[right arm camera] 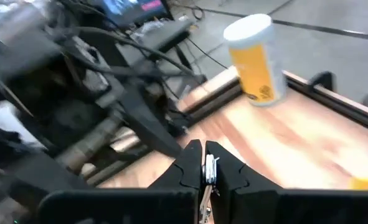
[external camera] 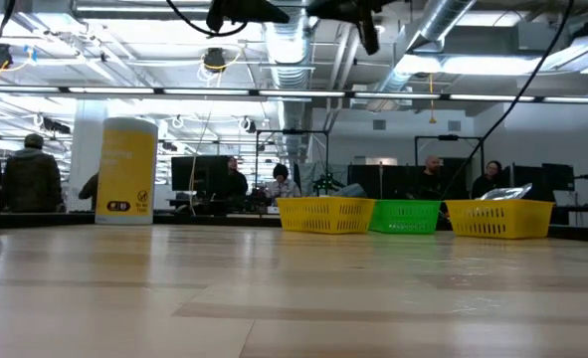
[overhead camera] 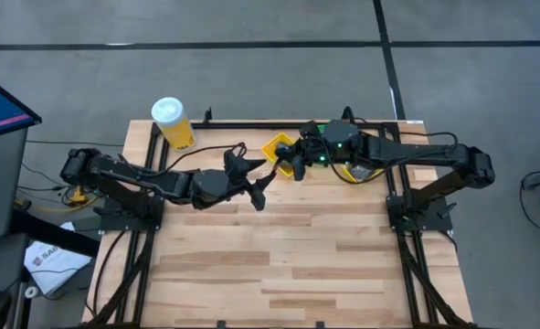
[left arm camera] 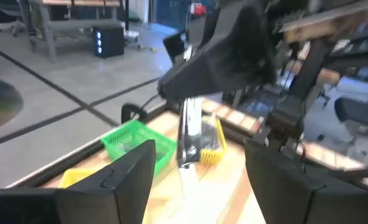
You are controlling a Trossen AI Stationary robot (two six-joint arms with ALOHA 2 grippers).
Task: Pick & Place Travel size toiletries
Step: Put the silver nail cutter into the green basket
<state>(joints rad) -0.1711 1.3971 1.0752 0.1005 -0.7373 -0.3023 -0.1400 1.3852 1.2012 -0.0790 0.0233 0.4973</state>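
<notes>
1. On the wooden table (overhead camera: 288, 247), both arms meet near the far edge, over the row of trays.
2. Left arm (overhead camera: 142, 178) reaches in from the left side; right arm (overhead camera: 425, 160) reaches in from the right side.
3. Yellow canister with white lid (overhead camera: 173, 122) stands upright near the far left corner, well apart from both grippers; it also shows in the low view (external camera: 126, 171) and the right wrist view (right arm camera: 254, 59).
4. Three trays sit in a line at the far edge in the low view: yellow tray (external camera: 324, 215), green tray (external camera: 407, 216), second yellow tray (external camera: 498, 219), touching or just beside each other.
5. Left gripper (overhead camera: 268, 178) is raised off the table, fingers spread wide apart, nothing between them; in the left wrist view its fingers (left arm camera: 131, 171) frame the right gripper and the trays beyond.
6. Right gripper (overhead camera: 294, 163) is just beside the left gripper, above the yellow tray's edge, fingers pressed together on a shiny silver clipper tool (right arm camera: 208, 171).
7. Clipper tool hangs from the right gripper in the left wrist view (left arm camera: 190, 134), held in the air above the table, near the green tray (left arm camera: 137, 143).
8. People sit and stand in the room behind the table; details too small to tell.
</notes>
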